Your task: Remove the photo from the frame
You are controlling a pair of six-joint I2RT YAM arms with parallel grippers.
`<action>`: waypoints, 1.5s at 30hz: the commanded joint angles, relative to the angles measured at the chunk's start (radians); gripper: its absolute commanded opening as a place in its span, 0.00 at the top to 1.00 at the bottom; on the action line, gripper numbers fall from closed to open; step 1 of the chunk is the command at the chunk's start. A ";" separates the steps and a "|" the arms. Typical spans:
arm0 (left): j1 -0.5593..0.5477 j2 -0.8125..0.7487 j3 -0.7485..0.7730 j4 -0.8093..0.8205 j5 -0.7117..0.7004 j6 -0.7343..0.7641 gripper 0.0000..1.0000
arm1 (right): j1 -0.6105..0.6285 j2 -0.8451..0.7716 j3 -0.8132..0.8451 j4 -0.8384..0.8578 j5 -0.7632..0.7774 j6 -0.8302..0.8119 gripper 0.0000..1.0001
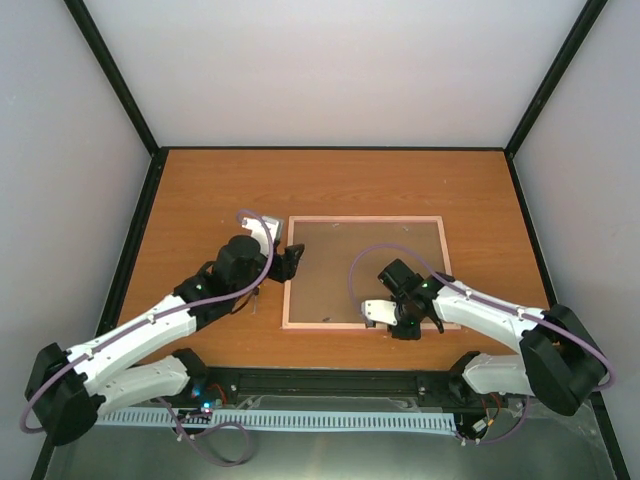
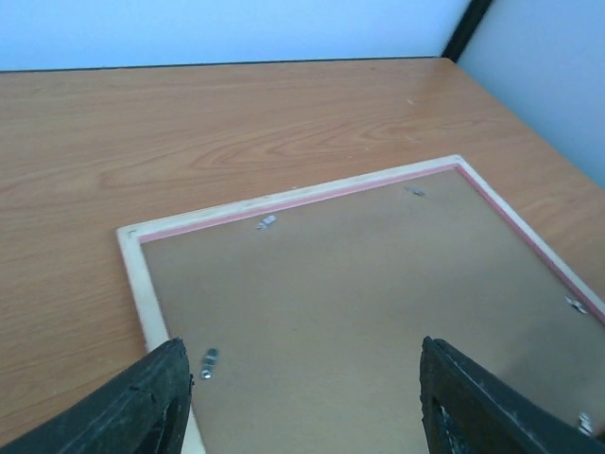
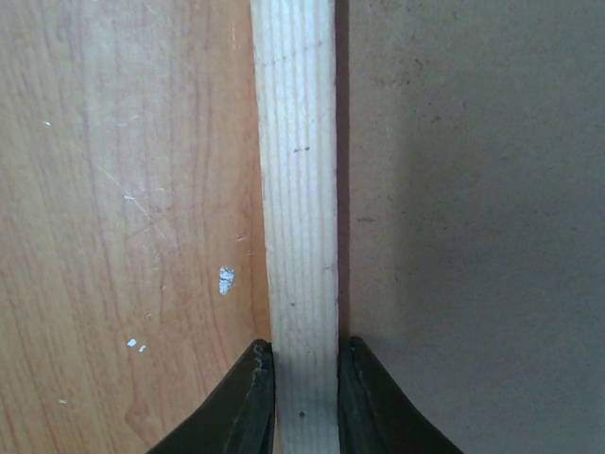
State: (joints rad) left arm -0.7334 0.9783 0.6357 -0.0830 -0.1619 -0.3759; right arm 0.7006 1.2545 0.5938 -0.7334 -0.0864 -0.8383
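The frame (image 1: 365, 219) lies face down in the middle of the table, its pale wooden edge (image 2: 137, 274) turned up around a plain brown backing board (image 2: 359, 284). The photo is hidden under that board. My right gripper (image 1: 400, 325) is at the frame's near edge. In the right wrist view its jaws press both sides of the pale wooden rail (image 3: 298, 189), so the right gripper (image 3: 305, 397) is shut on it. My left gripper (image 1: 293, 262) hovers at the frame's left edge. The left gripper (image 2: 302, 397) is open, its fingers (image 2: 142, 407) wide apart above the board and holding nothing.
Small metal tabs (image 2: 209, 362) (image 2: 267, 222) (image 2: 414, 191) sit along the inner edge of the frame, turned clear of it. The wooden table (image 1: 220, 190) is enclosed by grey walls with black corner posts (image 1: 115, 75). The arm bases stand on a rail at the near edge (image 1: 330, 385).
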 commanded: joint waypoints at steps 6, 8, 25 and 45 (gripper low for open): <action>-0.169 -0.048 0.025 -0.199 -0.101 0.067 0.36 | 0.010 -0.001 -0.012 0.020 0.097 -0.011 0.97; -0.237 -0.037 0.022 -0.208 -0.123 0.086 0.36 | 0.010 -0.040 0.032 -0.031 0.086 -0.021 0.97; -0.706 0.233 0.139 -0.288 -0.305 0.304 0.37 | -0.029 -0.034 0.394 -0.340 -0.068 -0.056 0.97; -0.741 0.600 0.250 -0.031 -0.601 0.782 0.43 | -0.030 -0.009 0.439 -0.377 -0.146 -0.024 0.97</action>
State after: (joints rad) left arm -1.4563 1.5871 0.8398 -0.2348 -0.6788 0.2825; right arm 0.6609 1.2507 0.9924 -1.1065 -0.1757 -0.8303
